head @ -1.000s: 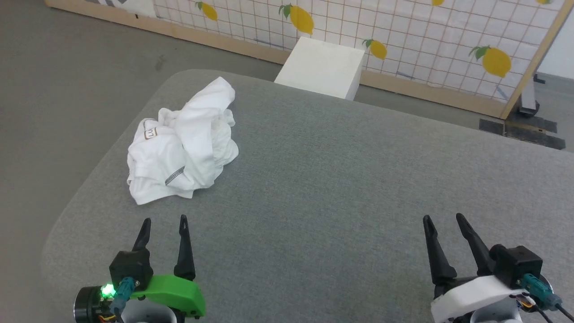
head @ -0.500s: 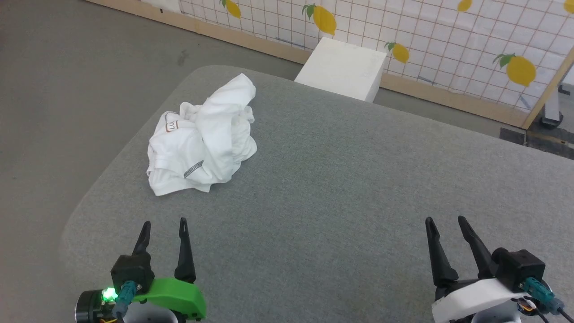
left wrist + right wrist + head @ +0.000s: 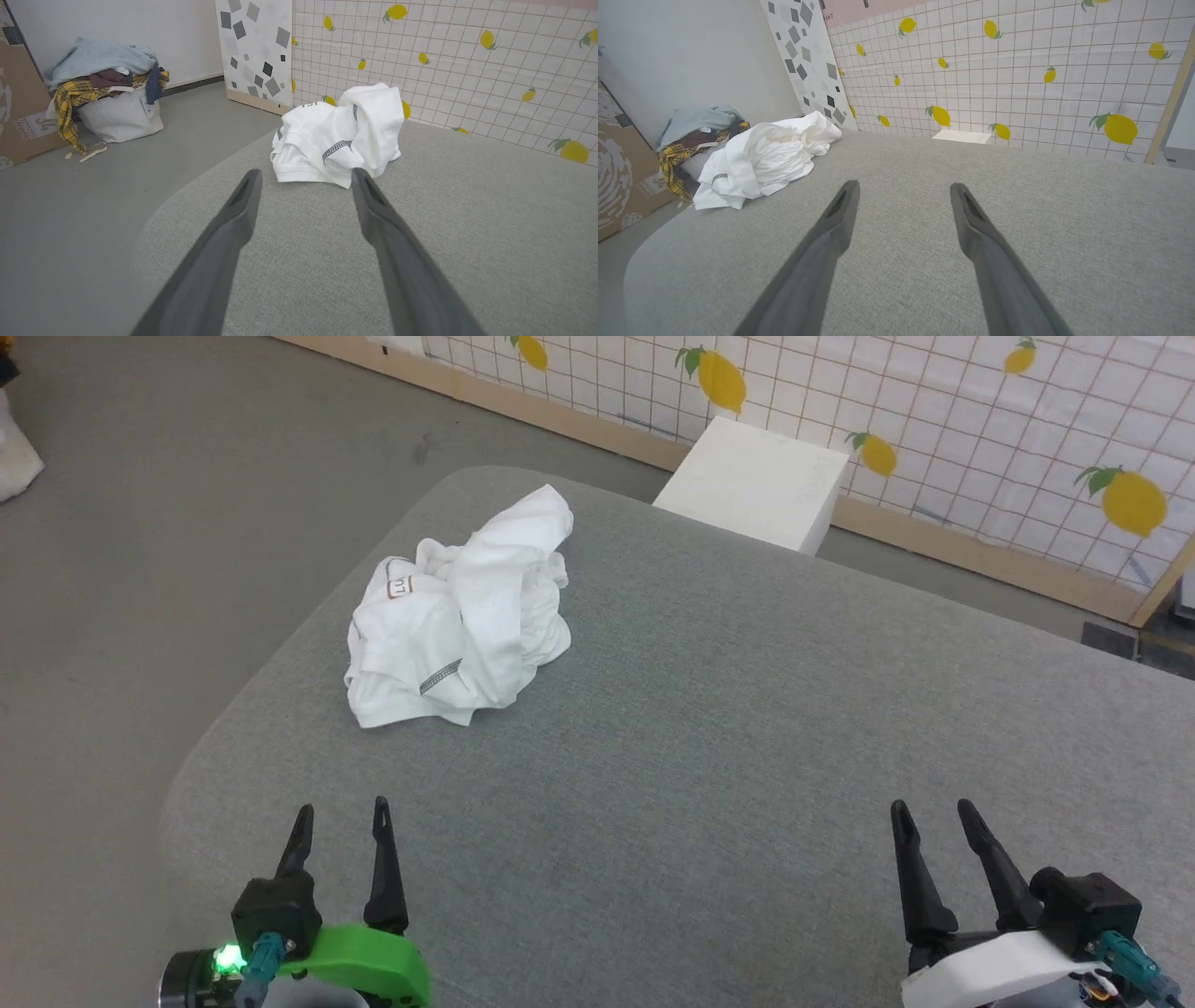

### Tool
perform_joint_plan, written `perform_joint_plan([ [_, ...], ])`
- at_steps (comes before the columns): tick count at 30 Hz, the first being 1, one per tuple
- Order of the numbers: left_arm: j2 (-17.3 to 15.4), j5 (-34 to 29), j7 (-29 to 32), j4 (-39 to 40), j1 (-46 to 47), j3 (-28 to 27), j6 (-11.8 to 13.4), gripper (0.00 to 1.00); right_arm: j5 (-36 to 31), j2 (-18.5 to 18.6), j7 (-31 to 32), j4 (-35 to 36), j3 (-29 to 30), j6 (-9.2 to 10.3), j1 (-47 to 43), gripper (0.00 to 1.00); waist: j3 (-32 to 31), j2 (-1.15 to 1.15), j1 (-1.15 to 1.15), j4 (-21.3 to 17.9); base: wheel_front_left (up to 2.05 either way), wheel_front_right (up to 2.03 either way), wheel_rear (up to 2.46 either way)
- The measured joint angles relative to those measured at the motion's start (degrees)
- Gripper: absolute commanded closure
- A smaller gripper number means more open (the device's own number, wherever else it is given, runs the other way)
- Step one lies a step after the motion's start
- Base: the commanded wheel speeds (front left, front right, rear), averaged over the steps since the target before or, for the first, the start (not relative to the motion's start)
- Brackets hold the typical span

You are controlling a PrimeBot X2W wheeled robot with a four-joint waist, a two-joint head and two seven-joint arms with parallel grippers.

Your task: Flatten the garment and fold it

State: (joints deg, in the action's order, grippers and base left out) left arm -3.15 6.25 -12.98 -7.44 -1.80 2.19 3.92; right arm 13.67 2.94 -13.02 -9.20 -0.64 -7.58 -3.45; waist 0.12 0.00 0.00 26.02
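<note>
Left claw (image 3: 342,805) and right claw (image 3: 931,805) gape wide, holding nothing (the garment (image 3: 457,616) lies well apart).

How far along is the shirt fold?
Done: nothing; the garment lies in a crumpled heap on the grey table. In hand: nothing; left hand and right hand are open, short of the cloth, holding nothing. Left: grasp it, spread it flat, fold it.

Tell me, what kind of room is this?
Probably a practice room for laundry folding: a crumpled white shirt on a grey padded table, a bag heaped with clothes, lemon-print screens behind.
</note>
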Motion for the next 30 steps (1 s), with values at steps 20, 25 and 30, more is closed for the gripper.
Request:
perform_joint_plan([
  [20,0.00,0.85,-1.57,-1.33,-0.36,0.45,0.69,0.00,0.22,-0.02,-1.64,-1.22,0.00,0.00,-0.19,0.00,0.24,0.00,0.00,2.79,0.00,0.00,0.00],
  [25,-0.03,0.85,-1.58,-1.75,-0.15,0.42,0.07,0.00,-0.21,-0.02,-1.64,-1.20,0.01,0.00,-0.19,0.00,0.45,0.00,0.00,2.54,0.00,0.00,0.00],
  [30,-1.65,1.49,-1.74,-5.09,5.76,0.24,-2.77,0.00,-2.76,-0.04,-1.64,-0.87,-0.26,0.00,-0.13,0.00,1.73,0.00,0.00,1.98,0.00,0.00,0.00],
])
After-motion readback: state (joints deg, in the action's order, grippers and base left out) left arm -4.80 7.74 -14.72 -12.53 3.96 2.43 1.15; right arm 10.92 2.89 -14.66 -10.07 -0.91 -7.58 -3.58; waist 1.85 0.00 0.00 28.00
